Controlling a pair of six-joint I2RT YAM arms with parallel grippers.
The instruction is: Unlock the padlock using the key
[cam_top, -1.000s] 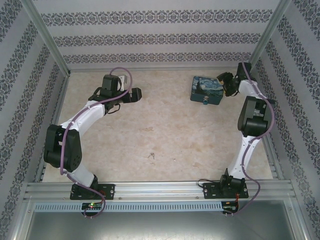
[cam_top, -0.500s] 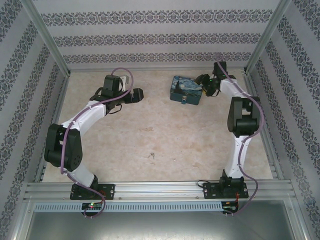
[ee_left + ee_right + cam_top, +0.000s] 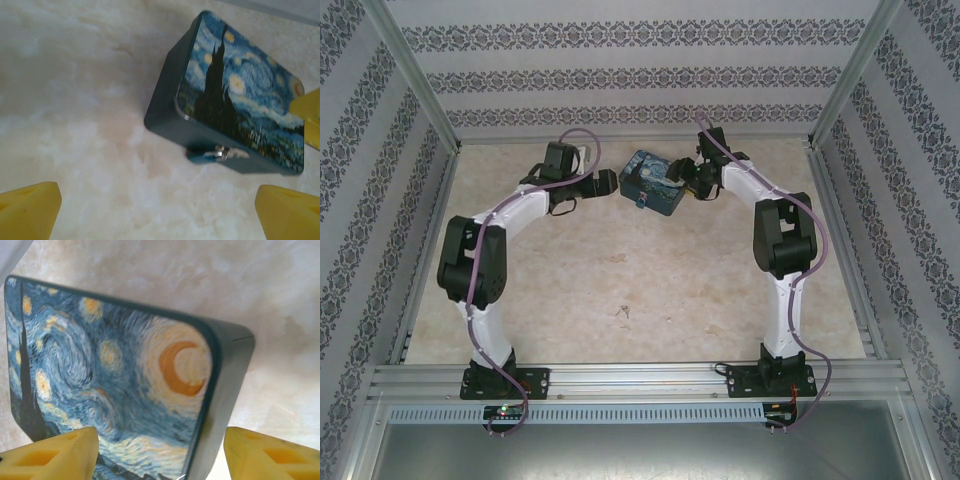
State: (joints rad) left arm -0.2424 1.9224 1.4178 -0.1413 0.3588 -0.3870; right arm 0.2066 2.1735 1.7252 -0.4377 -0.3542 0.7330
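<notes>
Blue starry-night tin [image 3: 655, 183] now lies at the middle of the far surface [image 3: 640, 290], brought over from the right side. The right fingers [image 3: 50, 455] straddle its end, partly open; I cannot tell whether they pinch it. The left fingers [image 3: 27, 210], spread wide and empty, have closed in beside it. The padlock [image 3: 217, 154] hangs on the tin's front wall, probably within reach of both arms now.

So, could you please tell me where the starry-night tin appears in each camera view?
Top external: starry-night tin at far centre, between left gripper and right gripper.
Left wrist: tin upper right, padlock on its front wall.
Right wrist: tin left and centre.
Shared landmark: the lid's cypress, in both wrist views.
</notes>
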